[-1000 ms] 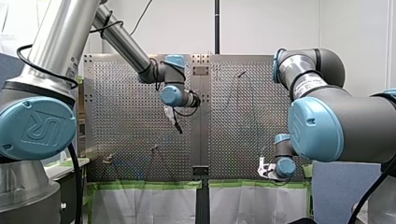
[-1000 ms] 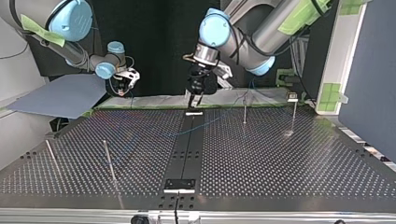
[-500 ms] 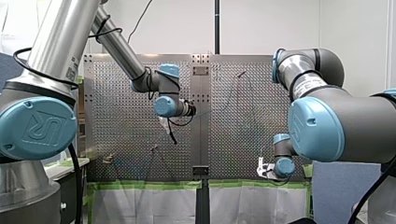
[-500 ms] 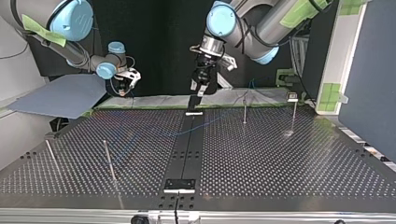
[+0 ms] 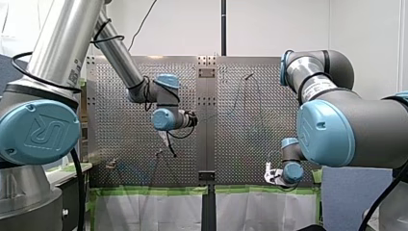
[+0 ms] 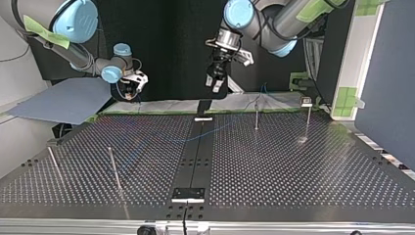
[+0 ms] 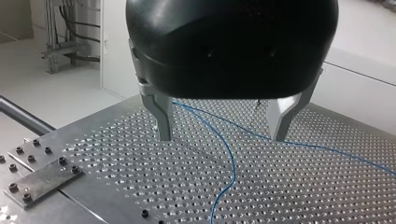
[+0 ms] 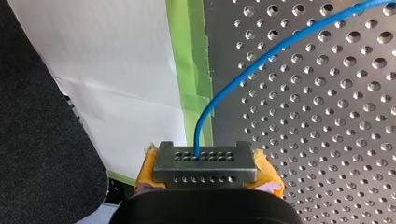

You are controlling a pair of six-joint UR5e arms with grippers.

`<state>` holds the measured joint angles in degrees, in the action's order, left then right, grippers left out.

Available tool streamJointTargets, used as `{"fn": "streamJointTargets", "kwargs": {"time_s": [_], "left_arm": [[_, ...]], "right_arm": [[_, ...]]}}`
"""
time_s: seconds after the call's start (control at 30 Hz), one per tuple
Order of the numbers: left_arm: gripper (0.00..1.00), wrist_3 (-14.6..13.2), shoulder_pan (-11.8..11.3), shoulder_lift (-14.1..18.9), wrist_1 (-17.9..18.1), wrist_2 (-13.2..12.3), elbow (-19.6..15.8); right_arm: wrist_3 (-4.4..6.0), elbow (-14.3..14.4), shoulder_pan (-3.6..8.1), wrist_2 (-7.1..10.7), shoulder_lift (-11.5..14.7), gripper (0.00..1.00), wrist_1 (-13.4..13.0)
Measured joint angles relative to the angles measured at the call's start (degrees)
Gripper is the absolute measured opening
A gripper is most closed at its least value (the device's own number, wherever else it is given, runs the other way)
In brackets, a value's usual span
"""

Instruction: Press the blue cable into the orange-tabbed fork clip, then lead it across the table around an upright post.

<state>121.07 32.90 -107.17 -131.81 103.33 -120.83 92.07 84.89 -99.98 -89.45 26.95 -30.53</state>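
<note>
The thin blue cable (image 6: 222, 127) lies slack over the perforated table (image 6: 293, 166). My right gripper (image 8: 205, 158), with yellow pads, is shut on one end of the blue cable (image 8: 261, 58) at the table's green-taped edge; in the top view my right gripper (image 6: 128, 90) is at the far left. My left gripper (image 7: 220, 137) hangs open above the table with nothing held, and the blue cable (image 7: 231, 163) runs on the plate below its metal fingers. From across the table my left gripper (image 6: 213, 85) is high above the far edge. A small clip (image 6: 306, 102) stands far right.
Thin upright posts stand at the far right (image 6: 256, 117) and near left (image 6: 113, 169), with another post (image 6: 53, 164) further left. A dark centre strip (image 6: 195, 156) with bolted plates divides the table. Green tape (image 8: 189, 70) lines the table's edge.
My left arm has lifted its open gripper away from the table, up and to the right in the top view, left and down in the front view. My right arm has not moved.
</note>
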Motion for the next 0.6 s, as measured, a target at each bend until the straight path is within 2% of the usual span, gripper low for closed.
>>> {"fn": "streamJointTargets", "kwargs": {"time_s": [0.33, 0.6], "left_arm": [[1.00, -0.9, -0.4, 0.0, 4.9, -0.1, -4.8], [1.00, -1.1, -0.4, 0.0, 5.6, -0.1, -5.6]], "right_arm": [[-0.64, 0.0, -0.20, 0.04, 0.0, 0.00, 0.2], [-0.81, 0.0, -0.26, 0.05, 0.0, 0.00, 0.2]]}}
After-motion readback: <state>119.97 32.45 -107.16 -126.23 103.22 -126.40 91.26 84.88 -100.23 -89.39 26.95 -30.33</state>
